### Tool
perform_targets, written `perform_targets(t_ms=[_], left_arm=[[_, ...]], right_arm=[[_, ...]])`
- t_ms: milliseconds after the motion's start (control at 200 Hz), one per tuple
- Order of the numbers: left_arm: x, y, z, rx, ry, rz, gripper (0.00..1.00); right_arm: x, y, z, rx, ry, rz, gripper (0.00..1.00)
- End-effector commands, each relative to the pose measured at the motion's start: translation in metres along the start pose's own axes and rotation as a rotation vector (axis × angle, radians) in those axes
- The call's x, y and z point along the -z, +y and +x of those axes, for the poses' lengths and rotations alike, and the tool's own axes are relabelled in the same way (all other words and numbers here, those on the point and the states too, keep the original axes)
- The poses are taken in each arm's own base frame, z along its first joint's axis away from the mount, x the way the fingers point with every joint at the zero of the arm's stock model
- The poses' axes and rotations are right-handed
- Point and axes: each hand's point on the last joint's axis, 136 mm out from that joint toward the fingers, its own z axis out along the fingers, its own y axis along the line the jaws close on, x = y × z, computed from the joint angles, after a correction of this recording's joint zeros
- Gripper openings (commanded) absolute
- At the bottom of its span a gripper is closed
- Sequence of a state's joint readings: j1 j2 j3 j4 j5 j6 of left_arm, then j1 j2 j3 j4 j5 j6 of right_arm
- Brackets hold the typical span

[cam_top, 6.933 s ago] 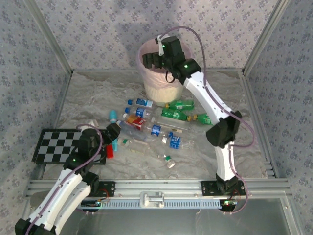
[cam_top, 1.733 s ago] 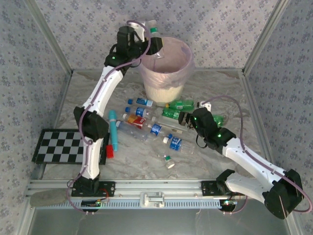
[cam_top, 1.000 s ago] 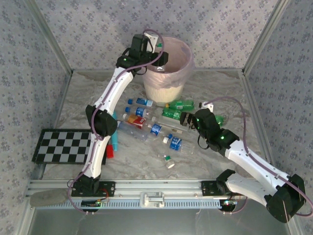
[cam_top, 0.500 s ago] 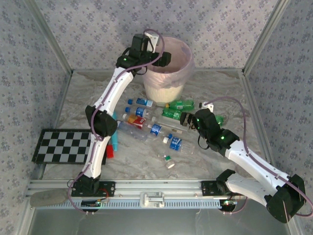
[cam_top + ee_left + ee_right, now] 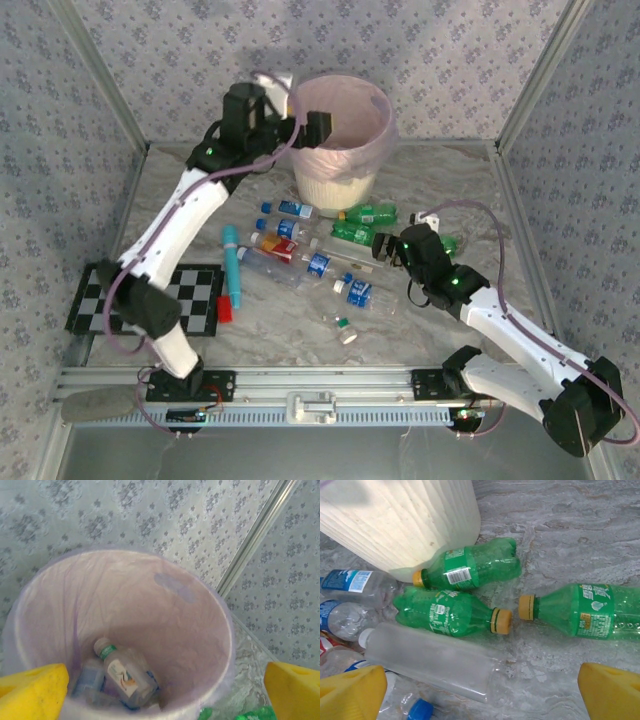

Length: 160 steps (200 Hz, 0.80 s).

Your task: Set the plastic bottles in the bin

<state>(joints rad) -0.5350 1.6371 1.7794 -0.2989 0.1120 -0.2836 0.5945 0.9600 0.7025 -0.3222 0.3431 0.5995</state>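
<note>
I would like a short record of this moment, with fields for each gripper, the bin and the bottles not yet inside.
left gripper: open, empty, raised by the bin's rim
right gripper: open, empty, low by the green bottles
bin: upright, pink liner
bottles inside: at least two
green bottles: three, lying on the table beside the bin
clear bottles: several, lying left of the green ones

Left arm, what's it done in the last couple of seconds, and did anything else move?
The left gripper let go of its green-capped bottle, now lying in the bin, and drew back leftward, open. The right gripper stayed by the green bottles; the other bottles lie as before.
</note>
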Motion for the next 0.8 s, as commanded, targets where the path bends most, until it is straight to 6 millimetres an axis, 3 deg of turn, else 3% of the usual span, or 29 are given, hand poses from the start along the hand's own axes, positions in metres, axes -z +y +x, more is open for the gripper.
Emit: perform_targets(t_ms=[0,195,370,555,665,795], left_arm=[[0.018,0.011,0.001,0.072,-0.131,-0.025,1.00],[0.053,0.041,0.072,0.229,-0.106,-0.112,1.00],[0.074,0.070,0.153,0.331,0.019,-0.221,1.00],[0.093,0.080,0.228,0.476,0.130,-0.263,1.00],[0.100,0.078,0.256,0.541,0.135,-0.281,1.00],[0.102,0.076,0.266,0.587,0.090,-0.318,1.00]], right_arm=[[-0.003,-0.011,0.010,-0.021,0.037,0.028,1.00],[-0.009,-0.032,0.011,-0.088,0.063,0.097,1.00],[-0.007,-0.076,0.012,-0.284,0.043,0.268,1.00],[-0.007,-0.105,0.019,-0.444,0.045,0.331,1.00],[-0.012,-0.114,0.018,-0.520,0.035,0.344,1.00],[-0.014,-0.119,0.019,-0.600,0.023,0.358,1.00]])
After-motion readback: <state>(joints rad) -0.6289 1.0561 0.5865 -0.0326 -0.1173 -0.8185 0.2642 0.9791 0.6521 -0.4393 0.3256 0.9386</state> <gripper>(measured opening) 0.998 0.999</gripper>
